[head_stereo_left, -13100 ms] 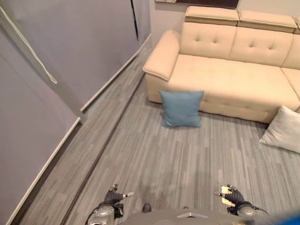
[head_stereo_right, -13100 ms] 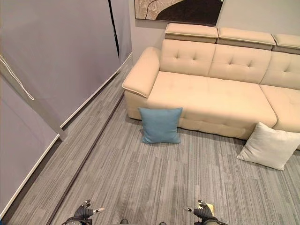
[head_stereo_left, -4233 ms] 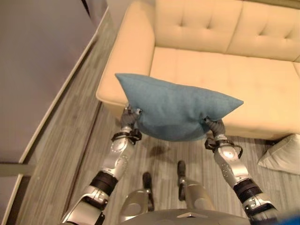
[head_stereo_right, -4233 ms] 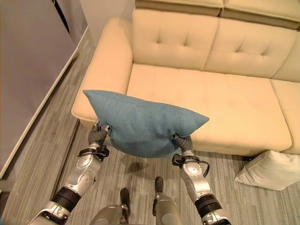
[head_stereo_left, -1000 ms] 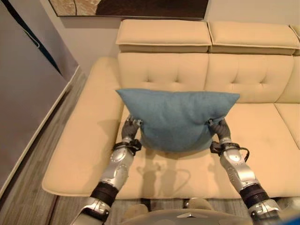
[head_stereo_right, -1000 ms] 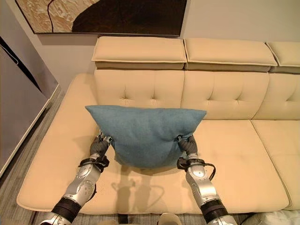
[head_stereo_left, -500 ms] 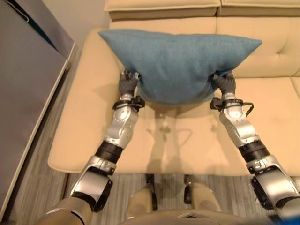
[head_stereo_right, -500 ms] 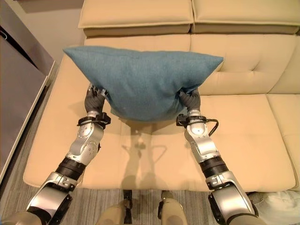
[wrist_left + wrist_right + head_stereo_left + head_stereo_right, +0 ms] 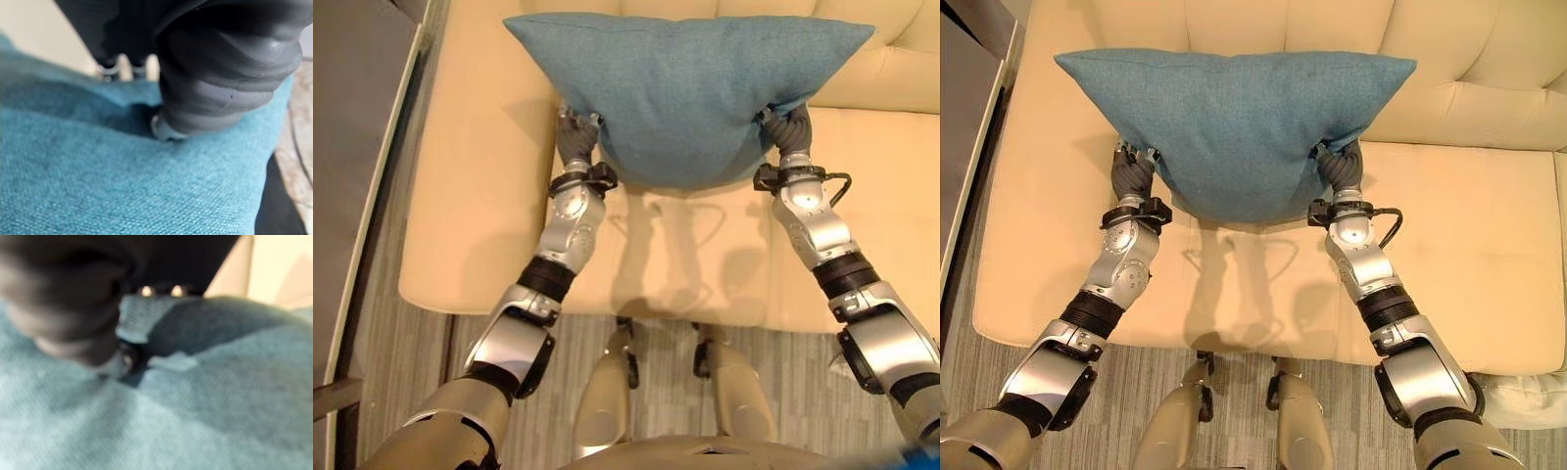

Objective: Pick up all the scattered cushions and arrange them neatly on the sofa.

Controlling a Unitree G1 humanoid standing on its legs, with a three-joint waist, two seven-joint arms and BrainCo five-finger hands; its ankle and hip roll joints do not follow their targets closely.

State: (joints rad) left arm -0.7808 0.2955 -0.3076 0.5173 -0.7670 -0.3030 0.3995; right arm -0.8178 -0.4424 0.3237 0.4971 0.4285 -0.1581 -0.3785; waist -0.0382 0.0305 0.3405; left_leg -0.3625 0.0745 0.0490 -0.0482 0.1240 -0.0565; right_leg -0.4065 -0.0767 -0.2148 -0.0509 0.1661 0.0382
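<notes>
We see the blue cushion (image 9: pixel 683 88) held above the seat of the cream sofa (image 9: pixel 480 196), between the left robot hand (image 9: pixel 576 137) and the right robot hand (image 9: pixel 787 127). Both press into its lower corners. Their fingers are buried in fabric, so we cannot tell how closed they are.

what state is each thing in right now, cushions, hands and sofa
blue fabric cushion: held up between both hands, over the sofa seat, casting a shadow on it
left hand: pressed against the blue cushion's side, fingers hidden
right hand: pressed against the cushion's other side, fingers hidden
cream tufted sofa: seat bare below the cushion
white cushion: on the floor by the sofa's front
</notes>
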